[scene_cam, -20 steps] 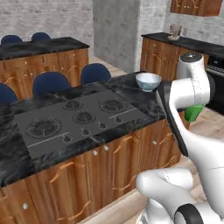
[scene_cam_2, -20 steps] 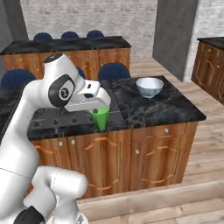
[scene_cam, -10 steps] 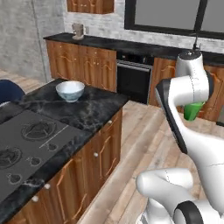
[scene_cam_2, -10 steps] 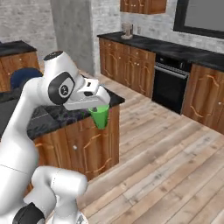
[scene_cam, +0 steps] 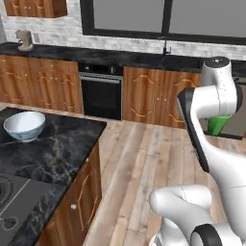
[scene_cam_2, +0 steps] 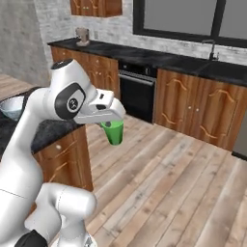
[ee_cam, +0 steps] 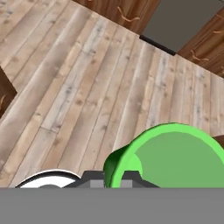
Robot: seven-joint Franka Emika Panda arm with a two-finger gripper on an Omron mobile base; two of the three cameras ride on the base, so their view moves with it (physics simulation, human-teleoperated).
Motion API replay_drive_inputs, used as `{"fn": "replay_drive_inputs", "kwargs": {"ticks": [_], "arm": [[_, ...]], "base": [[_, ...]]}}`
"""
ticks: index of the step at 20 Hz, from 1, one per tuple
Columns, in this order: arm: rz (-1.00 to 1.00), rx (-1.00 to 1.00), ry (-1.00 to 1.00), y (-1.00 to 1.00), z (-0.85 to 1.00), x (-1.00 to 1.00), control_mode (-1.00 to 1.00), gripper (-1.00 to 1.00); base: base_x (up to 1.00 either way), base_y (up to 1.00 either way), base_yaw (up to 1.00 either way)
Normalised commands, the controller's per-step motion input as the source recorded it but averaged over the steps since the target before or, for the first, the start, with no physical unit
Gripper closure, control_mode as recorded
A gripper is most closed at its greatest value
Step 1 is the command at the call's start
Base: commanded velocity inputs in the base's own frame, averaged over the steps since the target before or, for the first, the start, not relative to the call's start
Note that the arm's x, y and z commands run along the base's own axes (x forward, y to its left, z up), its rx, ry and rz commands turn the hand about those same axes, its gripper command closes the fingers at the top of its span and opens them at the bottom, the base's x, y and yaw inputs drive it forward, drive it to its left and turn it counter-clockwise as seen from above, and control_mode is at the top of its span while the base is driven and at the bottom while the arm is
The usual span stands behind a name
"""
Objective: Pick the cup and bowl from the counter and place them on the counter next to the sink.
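Note:
My gripper (scene_cam_2: 110,121) is shut on the rim of the small green cup (scene_cam_2: 114,132), which hangs upright over the wooden floor. In the hand view the cup (ee_cam: 175,157) fills the lower right, its open mouth facing the camera. From the left base view the cup (scene_cam: 219,124) peeks out behind my forearm. The white bowl (scene_cam: 24,126) sits on the black marble island counter (scene_cam: 62,144) at the left, far from the gripper. Along the back wall runs another black counter (scene_cam_2: 159,58) with a dark faucet (scene_cam_2: 211,48); the sink basin itself is too small to make out.
A black oven (scene_cam: 102,93) is built into the wooden cabinets under the far counter. A small tan appliance (scene_cam: 24,39) stands at that counter's left end. The stovetop (scene_cam: 14,202) lies on the island. Open wooden floor (scene_cam_2: 169,173) lies between island and far wall.
Both base views have swung from the island and stovetop toward the far wall with oven and faucet, so the base has turned. The cup stays in the shut gripper.

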Motion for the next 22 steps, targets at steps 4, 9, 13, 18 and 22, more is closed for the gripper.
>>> {"fn": "replay_drive_inputs", "kwargs": {"ticks": [4,9,13,18,22], "arm": [[0.00,0.00,0.00,0.00,0.00,0.00,1.00,1.00],[0.00,0.00,0.00,0.00,0.00,0.00,1.00,1.00],[0.00,0.00,0.00,0.00,0.00,0.00,1.00,1.00],[0.00,0.00,0.00,0.00,0.00,0.00,1.00,1.00],[0.00,0.00,0.00,0.00,0.00,0.00,1.00,1.00]], "base": [[1.00,-0.14,-0.27],[1.00,-0.49,-0.27],[1.00,-0.43,-0.21],[1.00,-0.61,-0.16],[1.00,-0.71,-0.18]]}}
